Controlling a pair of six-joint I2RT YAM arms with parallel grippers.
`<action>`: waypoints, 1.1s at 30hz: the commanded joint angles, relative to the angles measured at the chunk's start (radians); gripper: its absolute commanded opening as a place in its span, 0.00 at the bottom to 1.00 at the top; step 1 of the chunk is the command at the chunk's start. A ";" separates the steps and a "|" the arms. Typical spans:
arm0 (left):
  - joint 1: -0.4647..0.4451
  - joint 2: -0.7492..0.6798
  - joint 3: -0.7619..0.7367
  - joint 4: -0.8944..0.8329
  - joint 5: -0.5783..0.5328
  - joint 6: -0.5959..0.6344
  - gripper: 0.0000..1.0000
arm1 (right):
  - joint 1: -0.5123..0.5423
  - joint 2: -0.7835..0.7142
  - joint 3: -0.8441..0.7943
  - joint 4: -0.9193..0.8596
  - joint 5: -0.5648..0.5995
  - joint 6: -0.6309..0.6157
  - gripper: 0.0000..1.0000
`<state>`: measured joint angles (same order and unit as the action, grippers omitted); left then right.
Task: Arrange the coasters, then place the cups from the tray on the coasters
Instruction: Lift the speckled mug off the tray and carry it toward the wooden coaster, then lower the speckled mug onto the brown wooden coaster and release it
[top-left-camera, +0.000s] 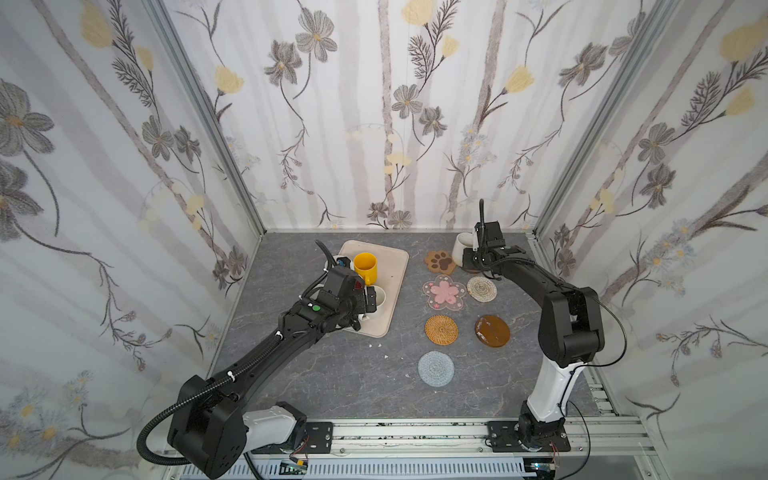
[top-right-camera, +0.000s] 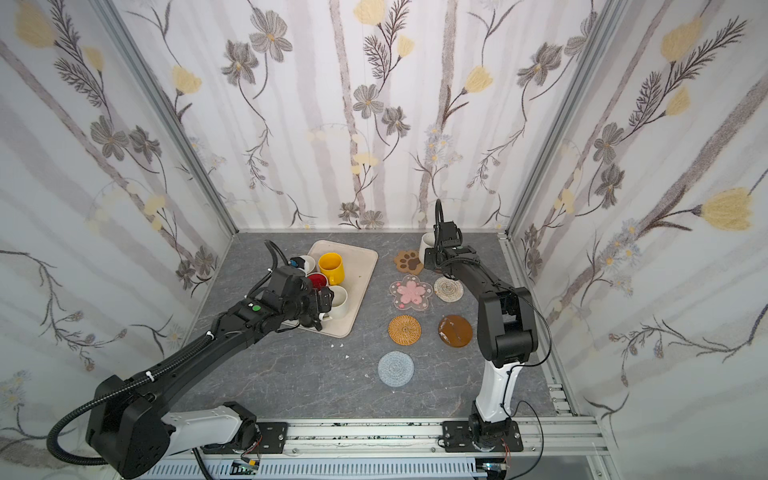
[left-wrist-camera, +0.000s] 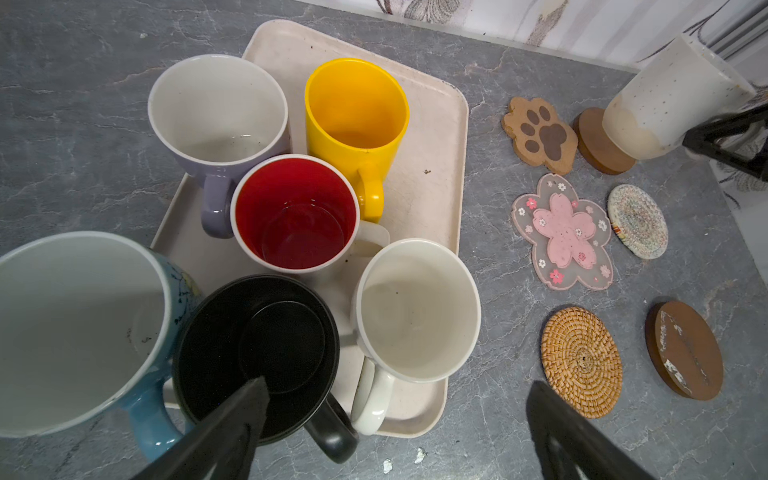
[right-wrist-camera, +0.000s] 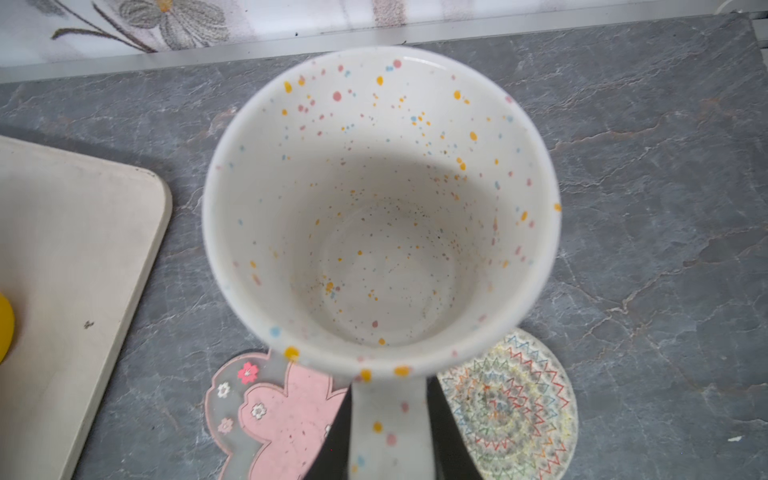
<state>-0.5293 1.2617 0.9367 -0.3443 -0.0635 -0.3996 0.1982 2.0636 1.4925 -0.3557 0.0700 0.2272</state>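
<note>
Six mugs crowd the beige tray (left-wrist-camera: 432, 137): lavender mug (left-wrist-camera: 216, 112), yellow mug (left-wrist-camera: 355, 104), white mug with red inside (left-wrist-camera: 295, 212), cream mug (left-wrist-camera: 415, 311), black mug (left-wrist-camera: 255, 353) and light blue mug (left-wrist-camera: 70, 332). The white speckled mug (right-wrist-camera: 382, 208) is off the tray near the back wall, tilted, its base on a brown wooden round (left-wrist-camera: 594, 141) beside the paw coaster (left-wrist-camera: 540, 135). The right gripper (right-wrist-camera: 390, 436) is clamped on its handle. The left gripper (left-wrist-camera: 398, 382) hangs over the tray's near end, jaws spread wide and empty. On the grey tabletop (top-left-camera: 332, 374) lie the pink blossom coaster (left-wrist-camera: 563, 232), beige woven coaster (left-wrist-camera: 638, 222), rattan round (left-wrist-camera: 582, 361), second wooden round (left-wrist-camera: 685, 351) and grey-blue crocheted coaster (top-left-camera: 436, 369).

Cut off: light blue cup (left-wrist-camera: 75, 332); blurred: speckled cup (right-wrist-camera: 382, 208) rim.
</note>
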 joint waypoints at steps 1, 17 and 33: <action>0.002 0.033 0.019 0.028 -0.005 0.011 1.00 | -0.024 0.026 0.041 0.097 0.030 -0.007 0.00; 0.015 0.154 0.109 0.036 -0.022 0.019 1.00 | -0.068 0.175 0.199 0.058 0.041 -0.038 0.00; 0.022 0.140 0.091 0.041 -0.021 0.015 1.00 | -0.068 0.182 0.164 0.058 0.033 -0.032 0.00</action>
<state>-0.5087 1.4101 1.0325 -0.3256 -0.0753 -0.3847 0.1318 2.2547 1.6585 -0.3679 0.1024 0.1997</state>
